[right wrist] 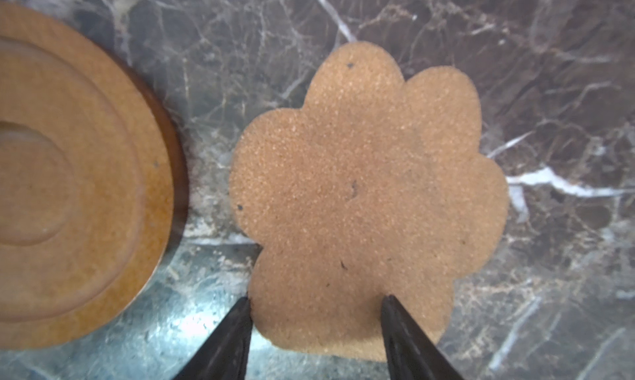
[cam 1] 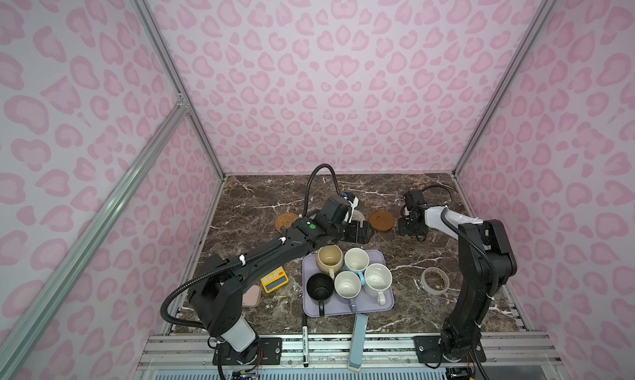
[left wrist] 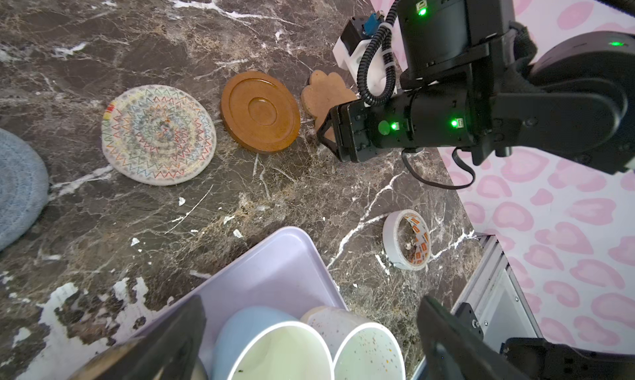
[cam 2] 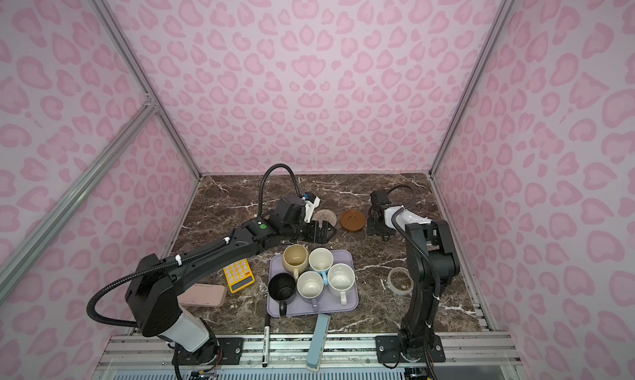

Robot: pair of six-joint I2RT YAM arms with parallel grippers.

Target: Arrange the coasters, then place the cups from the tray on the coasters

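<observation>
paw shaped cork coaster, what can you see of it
The paw-shaped cork coaster is a thin tan mat of grainy, dark-flecked cork with rounded lobes. It lies flat on the marble table beside the brown disc coaster, a narrow gap between them. The right gripper stands over one end, jaws apart, one fingertip at its rim, one over the cork.

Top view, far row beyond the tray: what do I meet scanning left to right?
Orange woven coaster → left gripper → brown disc coaster → right gripper.
</observation>
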